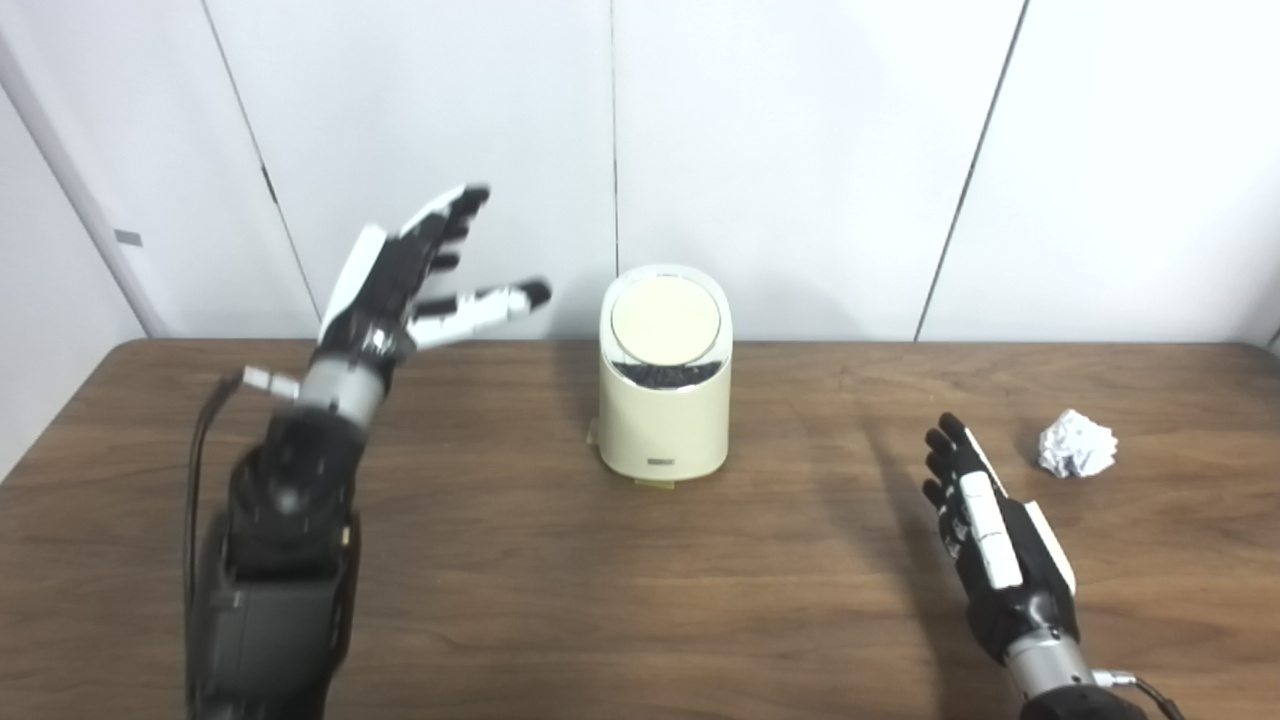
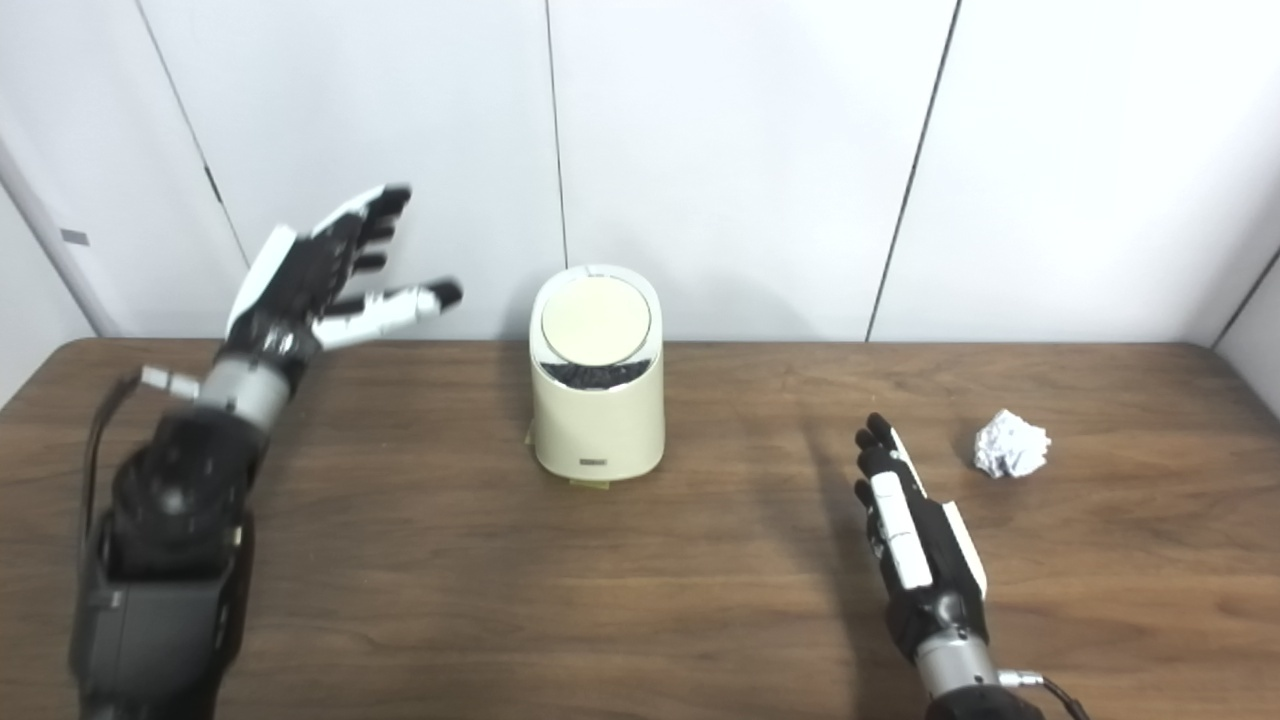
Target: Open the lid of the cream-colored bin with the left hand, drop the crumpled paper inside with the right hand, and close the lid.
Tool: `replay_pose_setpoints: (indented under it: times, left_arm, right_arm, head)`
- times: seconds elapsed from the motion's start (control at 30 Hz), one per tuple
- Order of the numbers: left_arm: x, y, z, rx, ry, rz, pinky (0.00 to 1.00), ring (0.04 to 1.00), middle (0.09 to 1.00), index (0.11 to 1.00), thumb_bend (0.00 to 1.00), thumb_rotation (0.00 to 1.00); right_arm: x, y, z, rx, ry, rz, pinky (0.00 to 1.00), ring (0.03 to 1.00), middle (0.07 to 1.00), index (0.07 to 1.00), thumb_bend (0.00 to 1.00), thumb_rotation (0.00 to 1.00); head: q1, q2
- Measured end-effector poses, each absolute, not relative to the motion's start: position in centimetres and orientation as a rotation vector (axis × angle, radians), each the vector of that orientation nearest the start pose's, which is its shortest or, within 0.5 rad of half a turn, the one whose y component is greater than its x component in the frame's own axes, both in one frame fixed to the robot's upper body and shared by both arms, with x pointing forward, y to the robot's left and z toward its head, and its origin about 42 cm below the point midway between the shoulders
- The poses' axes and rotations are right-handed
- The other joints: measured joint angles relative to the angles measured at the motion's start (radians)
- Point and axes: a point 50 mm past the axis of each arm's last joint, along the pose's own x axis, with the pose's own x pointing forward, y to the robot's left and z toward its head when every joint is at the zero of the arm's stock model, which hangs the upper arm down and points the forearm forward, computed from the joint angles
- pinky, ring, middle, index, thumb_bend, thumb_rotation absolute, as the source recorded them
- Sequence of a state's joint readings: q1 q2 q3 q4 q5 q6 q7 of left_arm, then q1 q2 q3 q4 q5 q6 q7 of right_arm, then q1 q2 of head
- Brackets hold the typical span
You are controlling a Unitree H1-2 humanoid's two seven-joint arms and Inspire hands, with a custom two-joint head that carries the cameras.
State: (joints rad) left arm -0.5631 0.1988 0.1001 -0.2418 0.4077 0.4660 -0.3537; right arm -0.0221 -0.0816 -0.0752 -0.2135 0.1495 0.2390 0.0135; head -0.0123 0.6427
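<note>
The cream-colored bin point(image 1: 664, 420) stands upright near the table's far edge, middle. Its round lid point(image 1: 665, 318) lies tilted in the top, with a dark gap showing along its front edge. My left hand point(image 1: 400, 285) is raised above the table to the left of the bin, open, fingers spread and pointing toward the bin, not touching it. The crumpled white paper point(image 1: 1076, 444) lies on the table at the right. My right hand point(image 1: 985, 525) is held low above the table, open, fingers straight, a short way left of and nearer than the paper.
The brown wooden table point(image 1: 560, 600) spans the view. White wall panels point(image 1: 800, 150) rise right behind its far edge, close behind the bin. A cable hangs at my left forearm point(image 1: 200, 460).
</note>
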Motion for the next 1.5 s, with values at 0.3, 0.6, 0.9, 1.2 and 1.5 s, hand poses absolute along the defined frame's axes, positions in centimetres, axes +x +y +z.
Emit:
replay_pose_setpoints:
  times: [0.3,0.6,0.9,1.2,1.5]
  left_arm:
    - [45.8,21.1,38.8,0.805,-0.124,-0.269,0.88,0.939,0.958,0.949,0.88,0.26]
    - [49.4,17.2,41.7,1.046,0.015,-0.387,0.90,0.937,0.941,0.933,0.92,0.25]
    - [52.3,13.9,41.7,1.191,0.131,-0.478,0.96,0.986,0.961,0.941,0.91,0.19]
    - [53.6,12.3,39.4,1.243,0.181,-0.509,0.91,0.970,0.954,0.920,0.96,0.15]
    - [53.1,10.2,38.1,1.378,0.142,-0.525,0.92,0.975,0.965,0.911,0.93,0.17]
  right_arm:
    - [28.8,-24.8,14.3,0.062,0.008,-0.011,1.00,0.981,0.967,0.975,0.62,0.86]
    - [29.2,-24.3,13.6,0.043,0.025,0.005,1.00,0.991,0.976,0.989,0.61,0.89]
    - [29.7,-23.5,13.7,0.052,0.019,0.010,1.00,0.980,0.958,0.981,0.60,0.89]
    - [29.9,-23.0,13.9,0.049,0.013,0.004,1.00,0.978,0.953,0.979,0.62,0.88]
    - [30.0,-22.3,13.9,0.049,0.013,0.002,0.99,0.972,0.964,0.986,0.59,0.90]
  head:
    - [0.005,-0.009]
    - [-0.002,-0.024]
    - [-0.009,-0.025]
    - [-0.011,-0.021]
    - [-0.017,-0.011]
